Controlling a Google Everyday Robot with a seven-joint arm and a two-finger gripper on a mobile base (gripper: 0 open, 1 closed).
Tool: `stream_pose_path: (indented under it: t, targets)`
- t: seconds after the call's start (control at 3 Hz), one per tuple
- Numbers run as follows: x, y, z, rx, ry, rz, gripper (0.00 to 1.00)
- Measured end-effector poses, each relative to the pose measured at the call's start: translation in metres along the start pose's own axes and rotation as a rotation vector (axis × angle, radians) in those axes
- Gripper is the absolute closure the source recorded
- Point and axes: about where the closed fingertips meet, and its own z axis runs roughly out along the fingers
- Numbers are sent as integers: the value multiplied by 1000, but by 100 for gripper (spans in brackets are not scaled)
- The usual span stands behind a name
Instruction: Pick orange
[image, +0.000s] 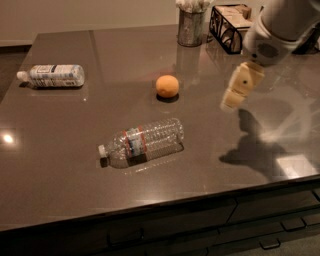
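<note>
The orange is a small round fruit lying on the dark grey table, near the middle and toward the back. My gripper hangs above the table to the right of the orange, about a bottle's length away and apart from it. It holds nothing that I can see. The white arm comes in from the upper right corner.
A clear plastic bottle lies on its side in front of the orange. A white-labelled bottle lies at the left. A metal cup and a black wire basket stand at the back. The table's front edge has drawers below.
</note>
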Motion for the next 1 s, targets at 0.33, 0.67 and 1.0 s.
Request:
stream_pose_path:
  t: [0.33,0.67,1.0]
  targets:
    - [-30,-24,34,-13,-59,76,0]
    - [-60,-33,71,-45,-121,126,0]
    - [-83,-40,98,-60,-172,160,0]
